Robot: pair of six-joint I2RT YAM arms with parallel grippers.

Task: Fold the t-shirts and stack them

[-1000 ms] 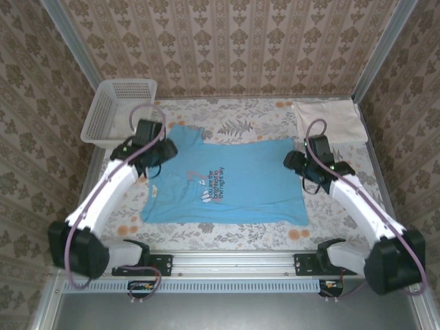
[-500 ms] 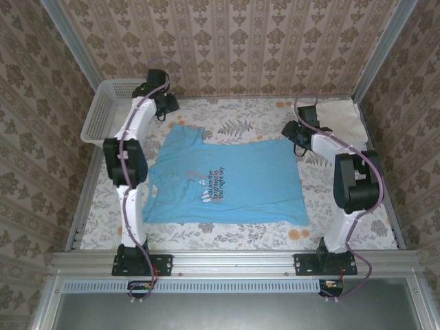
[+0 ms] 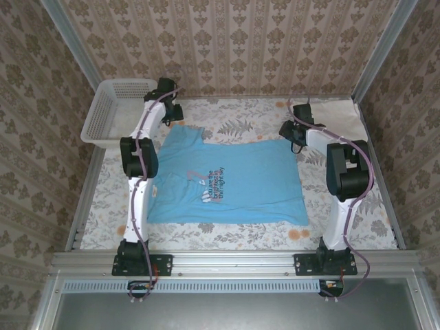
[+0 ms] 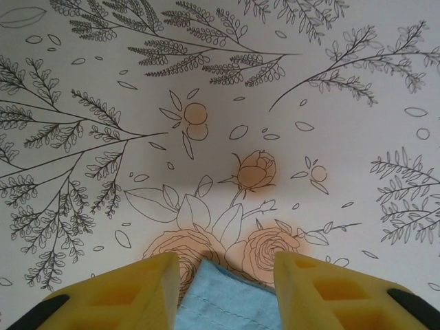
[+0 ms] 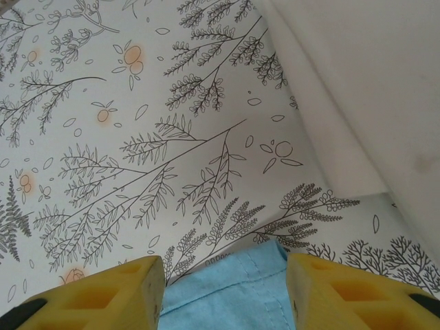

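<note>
The light blue t-shirt (image 3: 223,182) lies spread flat mid-table, its chest print facing up. A folded cream-white shirt (image 3: 337,117) rests at the back right. My left gripper (image 3: 175,124) hovers over the shirt's far left sleeve corner, jaws open; that blue corner (image 4: 230,302) lies between its yellow fingers (image 4: 130,292). My right gripper (image 3: 290,141) stands open over the far right hem corner, and the blue corner (image 5: 234,292) shows between its yellow fingers (image 5: 344,292), with the cream-white shirt (image 5: 371,89) just beyond.
A white mesh basket (image 3: 113,110) stands at the back left, close to the left arm. A floral tablecloth (image 3: 234,120) covers the table. Papered walls and metal frame rails enclose the table on three sides.
Both arms have stretched from the shirt's middle sides out to its far corners. Over the last half second the grippers settled lower onto those corners. The shirt has not moved.
</note>
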